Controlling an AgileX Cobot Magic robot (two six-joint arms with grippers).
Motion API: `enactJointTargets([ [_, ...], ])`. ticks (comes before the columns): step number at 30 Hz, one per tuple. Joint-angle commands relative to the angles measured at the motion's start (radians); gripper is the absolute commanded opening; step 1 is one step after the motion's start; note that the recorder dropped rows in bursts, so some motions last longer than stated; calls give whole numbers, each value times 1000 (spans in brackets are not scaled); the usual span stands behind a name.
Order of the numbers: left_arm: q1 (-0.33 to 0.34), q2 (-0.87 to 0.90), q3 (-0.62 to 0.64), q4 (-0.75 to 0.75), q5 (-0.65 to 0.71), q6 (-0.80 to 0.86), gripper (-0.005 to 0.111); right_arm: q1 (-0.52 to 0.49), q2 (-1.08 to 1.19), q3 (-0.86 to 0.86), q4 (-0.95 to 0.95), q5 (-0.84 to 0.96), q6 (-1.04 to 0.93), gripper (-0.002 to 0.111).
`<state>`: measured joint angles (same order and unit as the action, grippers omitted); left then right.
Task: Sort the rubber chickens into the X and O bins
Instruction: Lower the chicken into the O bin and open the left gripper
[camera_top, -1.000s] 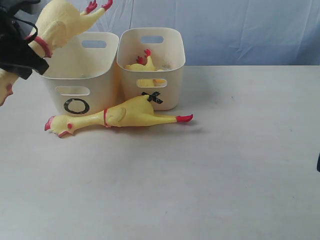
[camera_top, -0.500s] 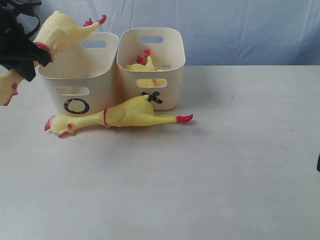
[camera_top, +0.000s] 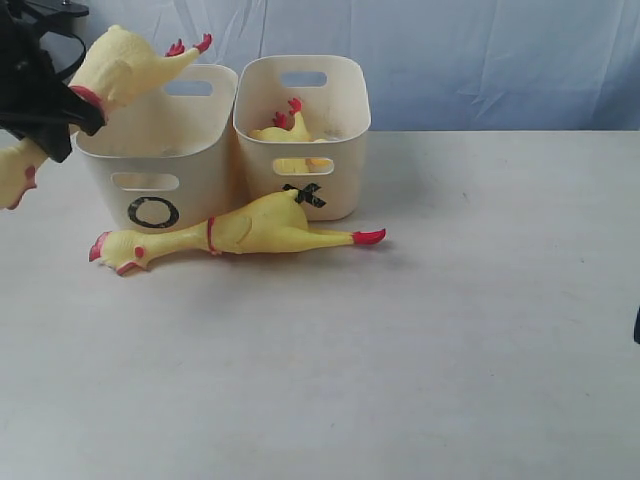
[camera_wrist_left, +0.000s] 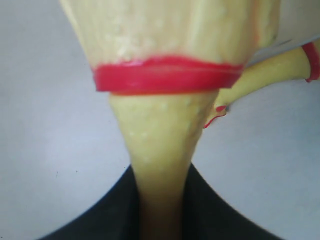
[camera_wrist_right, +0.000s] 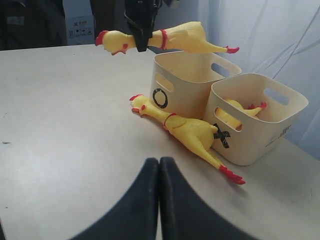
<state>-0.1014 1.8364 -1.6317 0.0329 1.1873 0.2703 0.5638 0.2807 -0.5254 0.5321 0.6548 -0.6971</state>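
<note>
Three toys: long yellow rubber chickens with red combs.
Sorted chicken (camera_top: 285, 128): lies inside the cream plastic X bin (camera_top: 345, 185).
Loose chicken (camera_top: 250, 230): flat on your white counter (camera_top: 450, 350), against the X bin's front.
Held chicken (camera_top: 130, 60): your left fingers (camera_top: 60, 108) clamp its neck, so its feet tilt over the matching O bin (camera_top: 200, 175), probably for dropping in.
Right fingers (camera_wrist_right: 145, 200): together, empty.

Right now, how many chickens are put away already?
One chicken is done: it sits in the X bin. The left gripper holds a second chicken by the neck, up at the O bin, not dropped in yet. A third chicken lies on the table in front of both bins, waiting. The right gripper is shut and empty.
</note>
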Motion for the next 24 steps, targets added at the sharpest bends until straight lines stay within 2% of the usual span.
enactJointTargets([
  [1,2,-5,-16,17,-12,-1,0,-5,-4,5,0,-7,-1,0],
  [10,2,-2,-80,5,-13,-5,0,-5,-4,5,0,-7,1,0],
  [24,0,58,-80,-9,31,-5,0,-5,-4,5,0,-7,1,0],
])
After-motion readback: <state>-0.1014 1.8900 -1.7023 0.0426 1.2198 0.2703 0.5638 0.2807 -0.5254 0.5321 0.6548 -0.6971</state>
